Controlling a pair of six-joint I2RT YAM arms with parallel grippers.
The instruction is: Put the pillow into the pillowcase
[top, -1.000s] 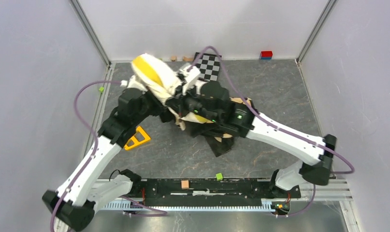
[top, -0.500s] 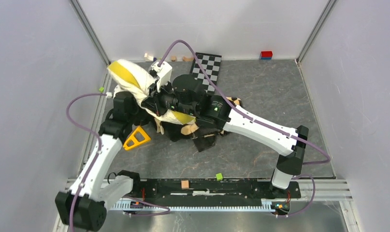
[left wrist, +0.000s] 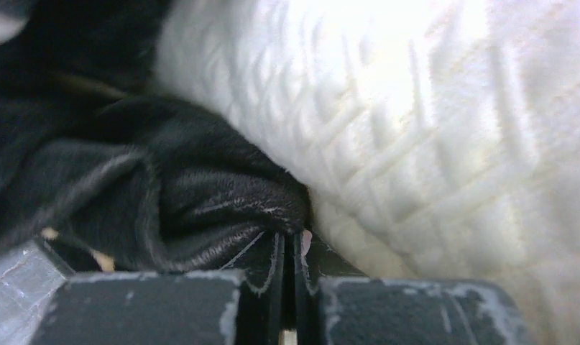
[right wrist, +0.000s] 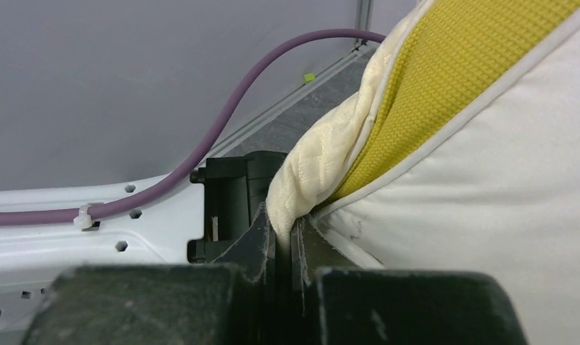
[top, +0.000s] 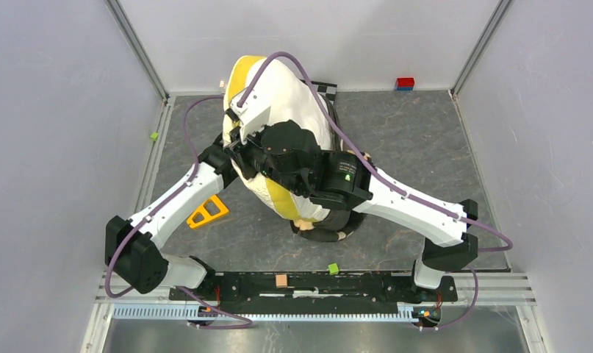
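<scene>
**Pillow Raised Above Pillowcase: Both Fingers Clamped**

Top external view: the pillow is standing on end over the middle of the desk, high enough to be hiding the left wrist. The pillowcase is bunching at its lower end, nearer the arm bases. Judgement: the pillow is being held upright so that the case can be drawn up around it.

Left wrist view: the left fingers are pinching a fold of black pillowcase fabric, with no gap between them. The quilted pillow is pressing against that fold, just beside the fingertips.

Right wrist view: the right fingers are clamping the pillow's seam edge, where the yellow band is meeting the cream cover. This grip is apparently carrying the pillow's weight.
</scene>
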